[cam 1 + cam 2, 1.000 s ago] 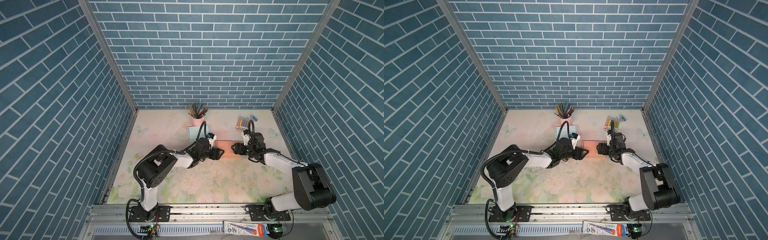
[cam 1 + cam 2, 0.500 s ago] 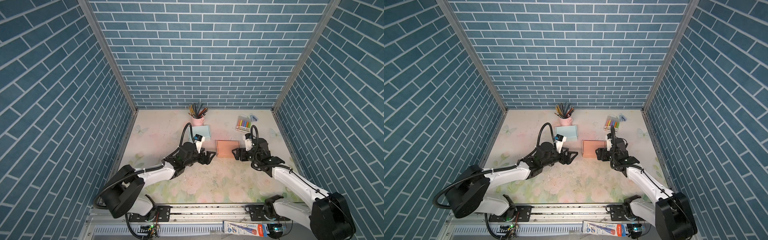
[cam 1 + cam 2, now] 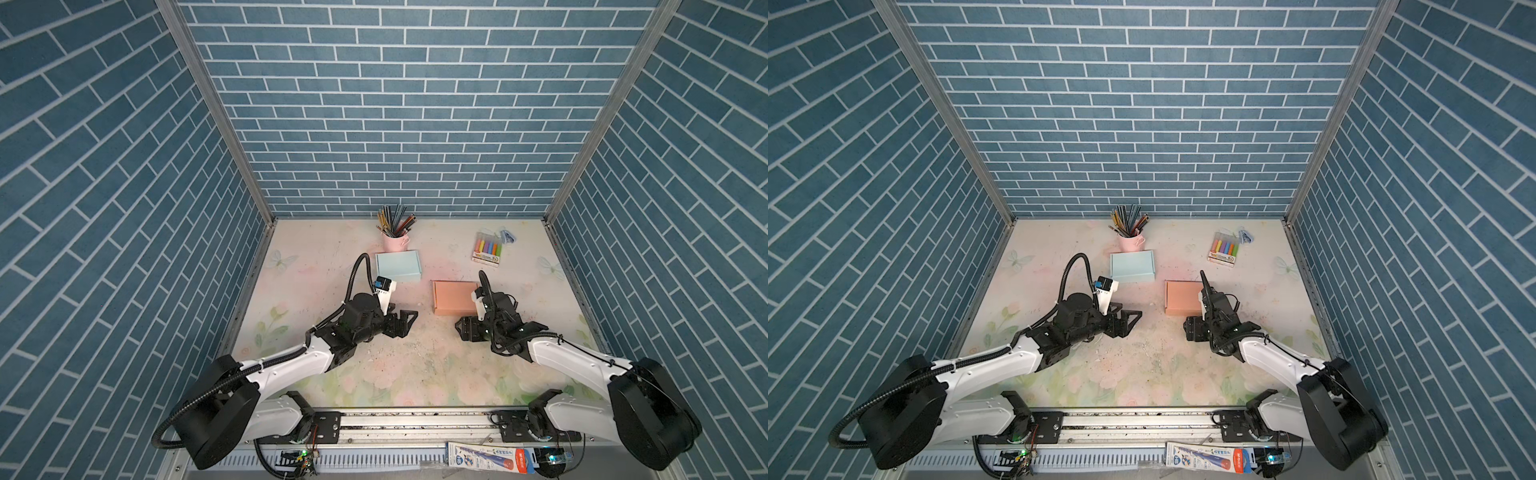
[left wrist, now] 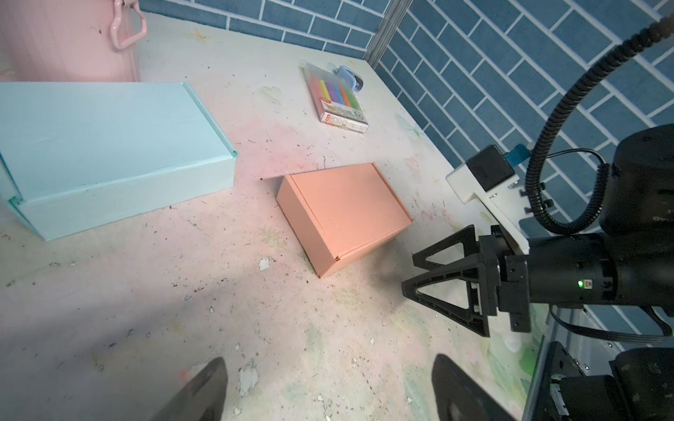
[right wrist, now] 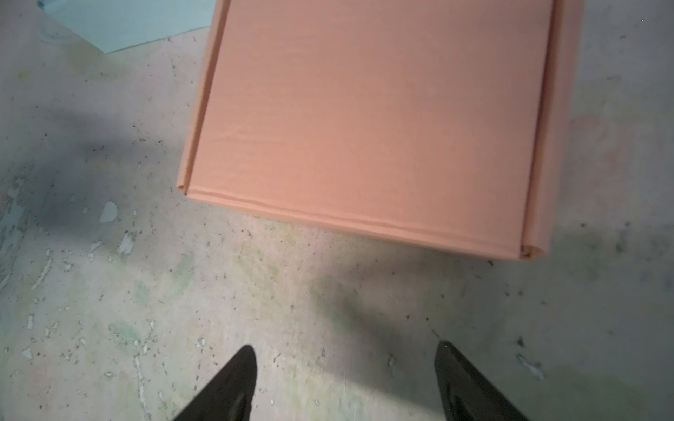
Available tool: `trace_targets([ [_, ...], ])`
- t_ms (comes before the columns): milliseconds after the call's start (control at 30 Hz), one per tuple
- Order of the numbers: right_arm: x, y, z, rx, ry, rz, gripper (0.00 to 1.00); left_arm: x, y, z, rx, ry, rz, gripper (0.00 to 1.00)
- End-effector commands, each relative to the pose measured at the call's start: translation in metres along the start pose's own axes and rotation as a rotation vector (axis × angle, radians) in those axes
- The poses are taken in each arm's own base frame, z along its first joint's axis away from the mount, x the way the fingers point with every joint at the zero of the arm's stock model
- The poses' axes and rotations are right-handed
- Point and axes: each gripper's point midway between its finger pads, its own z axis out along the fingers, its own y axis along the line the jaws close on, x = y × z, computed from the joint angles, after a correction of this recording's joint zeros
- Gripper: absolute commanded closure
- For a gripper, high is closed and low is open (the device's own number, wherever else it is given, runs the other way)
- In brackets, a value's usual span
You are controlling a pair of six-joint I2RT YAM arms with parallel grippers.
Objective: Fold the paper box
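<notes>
Orange paper box [image 3: 455,297]: closed, lid flat, lying on the floral table [image 3: 415,374] to the right of centre in both top views [image 3: 1183,297]; nothing rests on it.

Top views, further items:
- Left gripper [image 3: 411,320]: raised over the table, well left of the orange box, jaws spread wide and empty.
- Right gripper [image 3: 462,328]: near the box's front right corner; its wrist overlaps that corner in these views, and the gap between the fingers is hard to read here.
- Light blue box [image 3: 398,266]: closed, behind and left of the orange one, apart from it.
- Pink cup of pencils [image 3: 395,241]: just behind the blue box.
- Marker pack [image 3: 488,249]: at the back right, well apart from the boxes.

Left wrist view:
- Left gripper [image 4: 328,359]: two fingertips far apart, bare table between them.
- Orange box [image 4: 346,211]: flaps tucked, sitting clear of both grippers.
- Right gripper [image 4: 410,271]: jaws parted, holding nothing, near the box but apart from it.
- Blue box [image 4: 109,145], pink cup [image 4: 65,40] and marker pack [image 4: 337,98] also show.

Right wrist view:
- Right gripper [image 5: 346,346]: fingers apart, only table between them.
- Orange box [image 5: 372,120]: ahead of the fingertips across a strip of bare table, untouched.
- Corner of the blue box [image 5: 127,22]: beyond it.
</notes>
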Motion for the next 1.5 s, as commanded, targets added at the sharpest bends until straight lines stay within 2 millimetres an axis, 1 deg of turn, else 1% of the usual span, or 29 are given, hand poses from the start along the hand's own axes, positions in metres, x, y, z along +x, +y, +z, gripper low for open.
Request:
trace_targets([
  [0, -0.021, 0.005, 0.005, 0.001, -0.065, 0.018, 0.26, 0.009, 0.009, -0.004, -0.030, 0.011, -0.009, 0.12],
  [100, -0.026, 0.004, 0.010, 0.010, -0.083, 0.018, 0.30, 0.011, 0.012, -0.006, -0.038, 0.013, -0.011, 0.12],
  [200, -0.034, 0.006, 0.014, 0.002, -0.109, 0.018, 0.32, 0.013, 0.013, -0.007, -0.046, 0.016, -0.008, 0.11],
  [433, -0.048, 0.008, 0.032, 0.013, -0.116, 0.012, 0.32, 0.015, 0.016, -0.012, -0.060, 0.013, -0.006, 0.12],
  [667, -0.064, 0.000, 0.041, 0.052, -0.129, 0.025, 0.32, 0.019, 0.021, -0.020, -0.079, 0.003, -0.017, 0.11],
  [1200, -0.083, -0.007, 0.076, 0.036, -0.128, 0.095, 0.32, 0.023, 0.026, -0.025, -0.092, -0.005, -0.015, 0.12],
  [1467, -0.098, -0.008, 0.091, 0.043, -0.136, 0.107, 0.32, 0.023, 0.030, -0.032, -0.100, -0.019, -0.019, 0.12],
])
